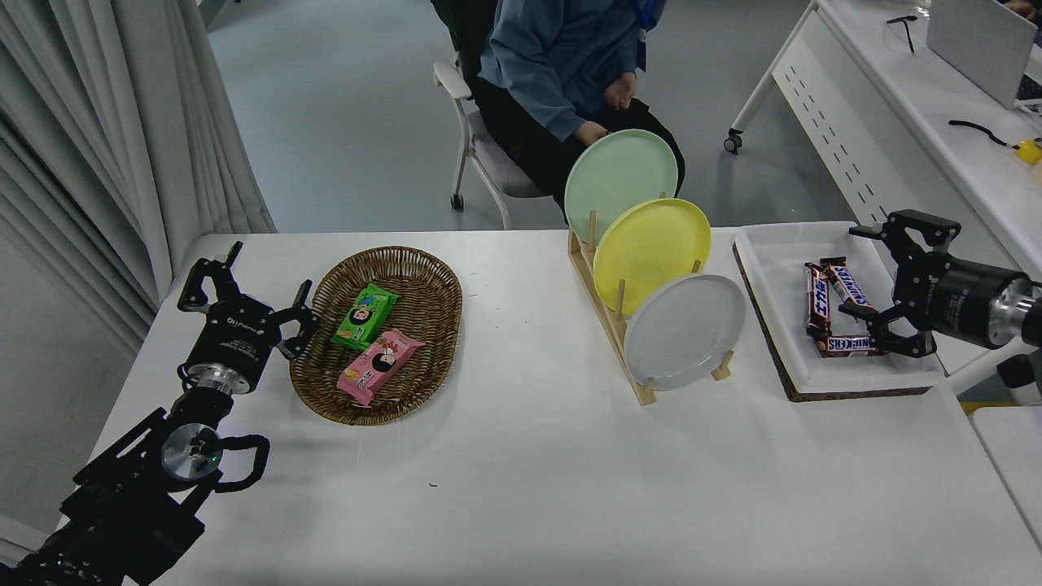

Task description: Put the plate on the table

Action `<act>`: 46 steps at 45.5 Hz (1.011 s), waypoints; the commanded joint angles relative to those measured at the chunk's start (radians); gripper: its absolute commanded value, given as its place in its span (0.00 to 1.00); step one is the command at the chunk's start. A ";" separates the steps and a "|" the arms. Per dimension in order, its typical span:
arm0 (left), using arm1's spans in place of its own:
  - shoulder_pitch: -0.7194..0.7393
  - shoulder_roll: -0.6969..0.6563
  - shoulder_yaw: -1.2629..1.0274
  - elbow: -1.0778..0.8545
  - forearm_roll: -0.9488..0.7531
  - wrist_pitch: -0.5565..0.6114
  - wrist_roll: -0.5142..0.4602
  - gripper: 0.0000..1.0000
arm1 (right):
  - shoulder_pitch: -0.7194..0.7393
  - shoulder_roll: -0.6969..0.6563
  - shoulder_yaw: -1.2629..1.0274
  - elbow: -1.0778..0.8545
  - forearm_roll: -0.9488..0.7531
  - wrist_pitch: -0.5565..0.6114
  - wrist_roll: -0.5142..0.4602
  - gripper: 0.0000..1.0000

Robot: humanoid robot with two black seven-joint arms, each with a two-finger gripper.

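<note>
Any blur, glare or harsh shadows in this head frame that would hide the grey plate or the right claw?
Head view: sharp throughout, even soft lighting, only faint shadows; grey plate in its rack shows mild sheen, no glare; right claw crisp, open over the tray.

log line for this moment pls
right gripper: open, over tray | grey plate: upright in rack | left gripper: parked, open

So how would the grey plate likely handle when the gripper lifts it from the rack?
The grey plate looks rigid, so it should keep its shape. Its smooth, matte surface and thin rim may slip in a narrow pinch. It stands on edge in the rack, so a sideways nudge could probably roll or tip it. The right gripper is open, apart from it.
</note>
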 commanded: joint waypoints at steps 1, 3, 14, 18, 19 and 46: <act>0.000 0.000 0.000 -0.001 0.000 0.000 0.000 1.00 | 0.046 0.040 0.006 0.080 0.042 -0.143 -0.021 1.00; 0.000 0.000 0.000 -0.001 0.000 0.000 0.000 1.00 | 0.046 0.049 0.006 0.080 0.042 -0.155 -0.021 1.00; 0.000 0.000 -0.001 -0.001 0.000 0.000 0.000 1.00 | 0.043 0.132 -0.007 0.088 0.201 -0.175 -0.030 1.00; 0.000 0.000 -0.001 -0.001 0.000 0.000 0.000 1.00 | 0.043 0.155 -0.007 0.091 0.208 -0.177 -0.032 1.00; 0.000 -0.001 -0.001 -0.001 0.000 0.000 0.000 1.00 | 0.043 0.158 -0.010 0.091 0.208 -0.177 -0.033 1.00; 0.000 -0.001 -0.001 -0.001 0.000 0.000 0.000 1.00 | 0.147 0.249 -0.138 0.070 -0.013 -0.146 -0.067 1.00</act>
